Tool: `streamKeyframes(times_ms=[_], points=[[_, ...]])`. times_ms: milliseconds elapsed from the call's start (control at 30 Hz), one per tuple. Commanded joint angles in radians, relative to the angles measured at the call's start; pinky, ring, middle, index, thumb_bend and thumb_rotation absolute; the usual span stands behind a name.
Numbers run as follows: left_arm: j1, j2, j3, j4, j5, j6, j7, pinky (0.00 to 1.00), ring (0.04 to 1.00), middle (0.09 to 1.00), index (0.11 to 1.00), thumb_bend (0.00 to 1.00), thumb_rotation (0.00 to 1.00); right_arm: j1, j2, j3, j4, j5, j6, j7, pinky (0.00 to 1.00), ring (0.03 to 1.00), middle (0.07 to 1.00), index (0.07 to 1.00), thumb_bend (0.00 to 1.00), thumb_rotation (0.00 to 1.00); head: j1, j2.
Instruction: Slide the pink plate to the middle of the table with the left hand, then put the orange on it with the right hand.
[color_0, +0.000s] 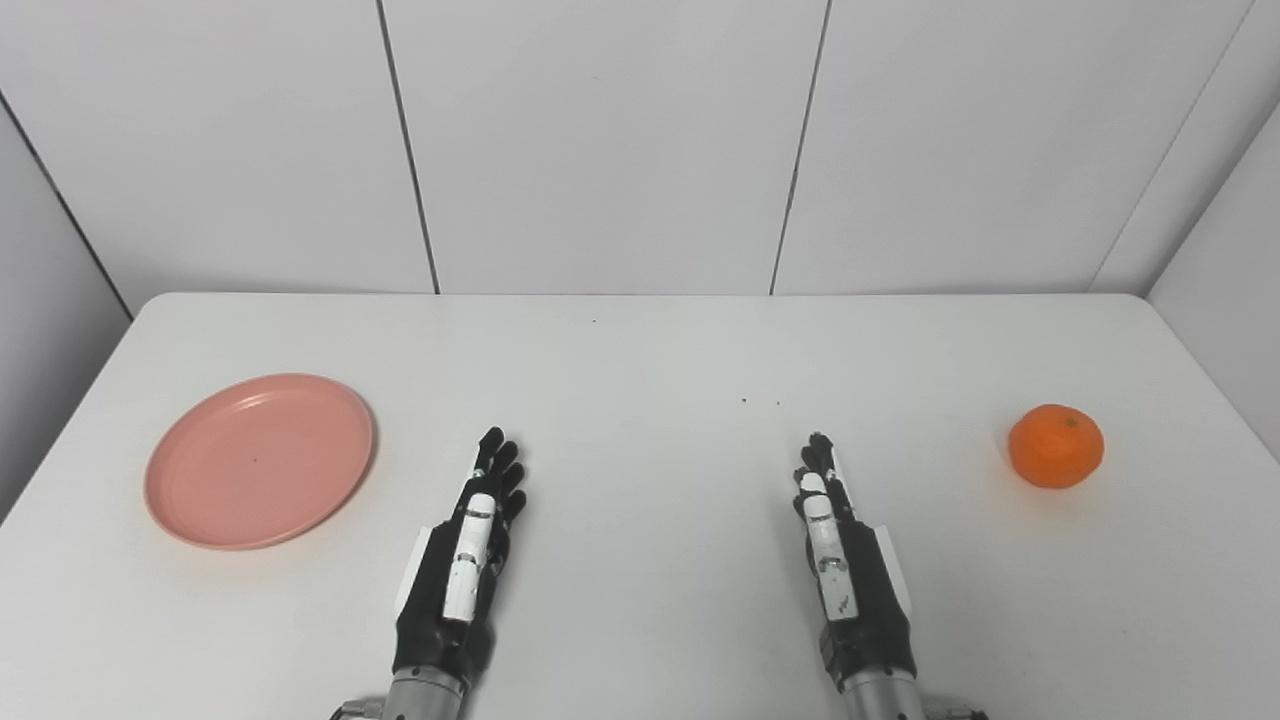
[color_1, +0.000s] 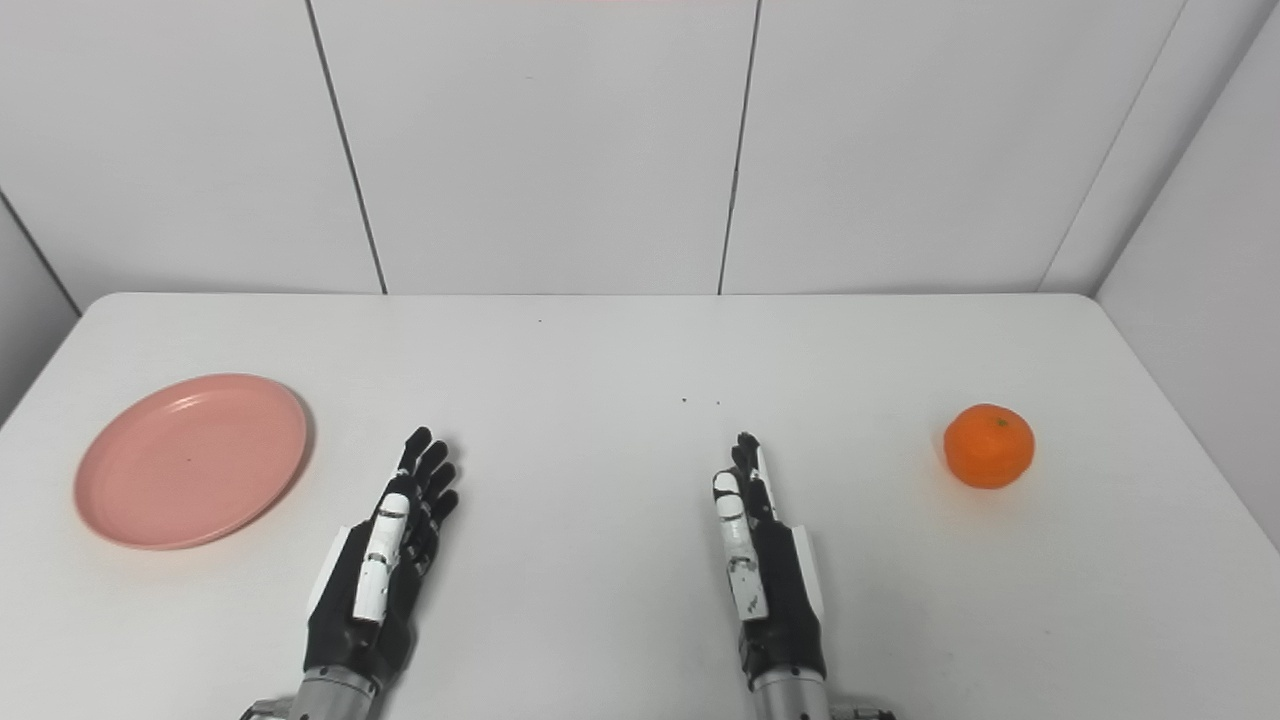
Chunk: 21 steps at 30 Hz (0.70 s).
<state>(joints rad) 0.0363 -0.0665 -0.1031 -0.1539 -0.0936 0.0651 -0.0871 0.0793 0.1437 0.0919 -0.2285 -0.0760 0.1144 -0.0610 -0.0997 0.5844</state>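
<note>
**Both robot hands empty over the desk, plate and orange out to the sides**

You have the left robot hand (color_0: 462, 560) stretched out flat over the white desk (color_0: 640, 350), fingers extended and slightly spread, holding nothing. The right robot hand (color_0: 845, 555) lies the same way, fingers straight and pointing away from you, also holding nothing.

The pink plate (color_0: 260, 460) sits to the left of your left robot hand, near it but not touching, close to the desk's left edge. It is bare. The orange (color_0: 1056, 446) sits well out to the right of your right robot hand, a little farther forward than the fingertips and clear of them, near the desk's right edge.

Between your two robot hands the desk is plain white, with a few tiny dark specks ahead of the right one. Grey wall panels stand behind the desk.
</note>
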Motion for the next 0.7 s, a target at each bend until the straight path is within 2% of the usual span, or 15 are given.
streamKeyframes(times_ms=[0,667], points=[[-0.02,-0.005,-0.007,-0.025,-0.005,-0.006,-0.008,1.0,1.0,1.0,1.0,0.41,1.0,-0.012,0.009,0.005,-0.022,0.006,-0.035,0.0,1.0,0.988,0.996,0.996,0.23,1.0,0.001,0.001],[-0.02,-0.006,-0.007,-0.027,-0.004,-0.001,-0.006,1.0,1.0,1.0,1.0,0.41,1.0,-0.011,0.01,0.006,-0.029,0.01,-0.029,0.001,1.0,0.989,0.998,0.998,0.23,1.0,0.003,0.005]])
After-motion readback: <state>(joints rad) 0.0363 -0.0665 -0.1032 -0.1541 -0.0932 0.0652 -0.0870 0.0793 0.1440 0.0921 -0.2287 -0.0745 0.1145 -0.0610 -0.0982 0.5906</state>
